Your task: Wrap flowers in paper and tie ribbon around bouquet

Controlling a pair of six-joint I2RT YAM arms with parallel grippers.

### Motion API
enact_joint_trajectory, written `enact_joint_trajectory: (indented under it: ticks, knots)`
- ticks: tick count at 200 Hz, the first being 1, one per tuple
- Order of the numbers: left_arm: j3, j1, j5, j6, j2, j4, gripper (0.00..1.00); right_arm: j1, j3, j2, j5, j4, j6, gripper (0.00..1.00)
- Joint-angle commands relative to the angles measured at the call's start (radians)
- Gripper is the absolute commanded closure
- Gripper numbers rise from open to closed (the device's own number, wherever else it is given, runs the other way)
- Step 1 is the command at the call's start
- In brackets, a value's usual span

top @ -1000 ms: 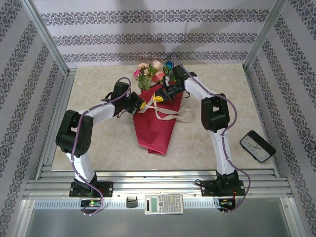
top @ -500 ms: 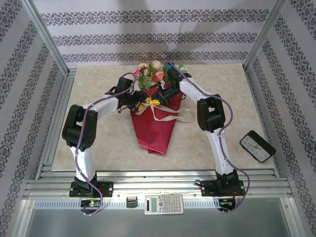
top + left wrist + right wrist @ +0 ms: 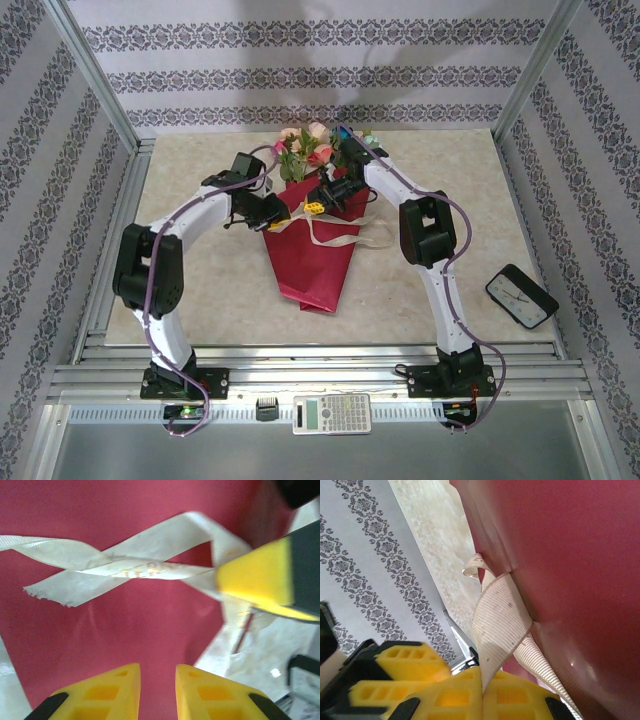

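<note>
The bouquet lies mid-table as a red paper cone point(image 3: 310, 265), its tip toward me. Pink, peach and blue flowers point(image 3: 303, 150) stick out at the far end. The cream ribbon point(image 3: 335, 238) crosses the cone in loose loops, twisted over itself point(image 3: 135, 570). My right gripper point(image 3: 314, 206) is above the cone's wide end, shut on a ribbon end point(image 3: 500, 625) that comes up out of its closed yellow fingertips point(image 3: 482, 685). My left gripper point(image 3: 278, 217) hovers at the cone's left edge. It is open point(image 3: 157, 680) over bare red paper point(image 3: 140, 630), with nothing between the fingers.
A black clock point(image 3: 521, 296) lies flat at the table's right edge. A calculator point(image 3: 331, 412) and a small black block point(image 3: 266, 408) sit on the front rail between the arm bases. Patterned walls and aluminium posts enclose the table.
The left arm drew its gripper slightly left and toward me, and opened it partway. The right gripper stayed shut on the ribbon near the cone's wide end.
</note>
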Motion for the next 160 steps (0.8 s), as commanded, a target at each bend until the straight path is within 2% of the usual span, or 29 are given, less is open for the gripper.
enact_joint_trajectory:
  ticks: [1, 19, 104, 160]
  knots:
    - [0.049, -0.001, -0.044, 0.221, 0.072, -0.154, 0.74, 0.013, 0.021, 0.022, 0.01, -0.023, -0.015, 1.0]
    - [0.09, -0.002, -0.107, 0.284, 0.109, -0.176, 0.69, 0.014, 0.021, 0.023, 0.013, -0.023, -0.014, 1.0]
    - [0.174, -0.018, -0.202, 0.397, 0.201, -0.18, 0.49, 0.013, 0.028, 0.03, 0.007, -0.005, 0.002, 1.0]
    - [0.196, -0.022, -0.19, 0.403, 0.259, -0.166, 0.49, 0.016, 0.026, 0.029, 0.002, 0.003, 0.01, 1.0]
